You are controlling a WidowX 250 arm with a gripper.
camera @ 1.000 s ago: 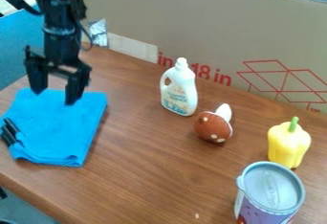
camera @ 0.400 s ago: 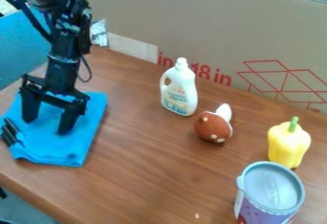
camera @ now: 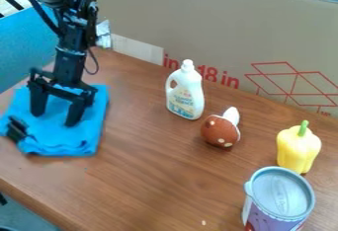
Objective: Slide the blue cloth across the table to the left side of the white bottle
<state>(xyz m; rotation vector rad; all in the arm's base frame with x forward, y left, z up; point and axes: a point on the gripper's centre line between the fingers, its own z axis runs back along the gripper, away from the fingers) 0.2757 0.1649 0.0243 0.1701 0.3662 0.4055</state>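
Observation:
The black gripper (camera: 54, 119) stands at the left with its fingers spread wide, tips down at the blue cloth (camera: 82, 138). Nothing but cloth shows between the fingers. The cloth lies rumpled on the table, with folds around and in front of the fingertips; whether the tips press into it I cannot tell. At the cloth's left edge rests a small black object (camera: 16, 129), left of the gripper.
Right of the cloth stand a white bottle (camera: 185, 93), a brown and white toy (camera: 220, 130), a yellow toy pepper (camera: 298, 148) and a lidded cup (camera: 279, 200). A cardboard wall (camera: 218, 22) runs along the back of the wooden table (camera: 151, 175).
The gripper came down over the cloth, then shifted a little toward the back. The cloth and the black object slid the same way, and the cloth wrinkled.

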